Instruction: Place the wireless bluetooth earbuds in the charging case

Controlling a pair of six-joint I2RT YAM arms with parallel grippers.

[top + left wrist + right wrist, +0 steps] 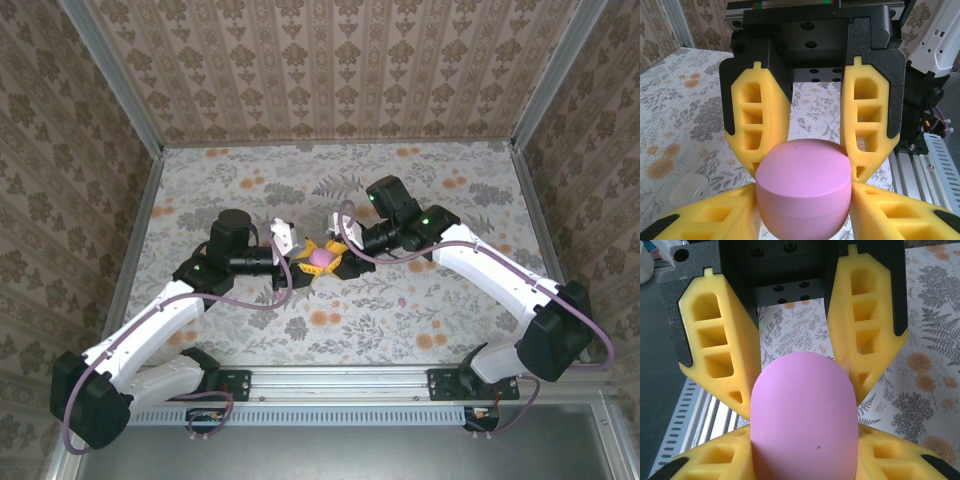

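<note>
You're looking at two arms of the same build: the left arm point(150, 325), lower left of the top view, and the right arm point(495, 268), lower right. Both have glossy white shells on the long links and chunky black joint housings point(232, 232). A small green light point(198, 267) glows on each, and a purple cable point(262, 298) loops along each arm. The left pincer point(807, 167) and the right pincer point(802, 390) match: yellow plastic fingers point(757, 115) moulded with open rectangular cells, black backing plates, and a black block dotted with dark screw holes point(811, 45).
</note>
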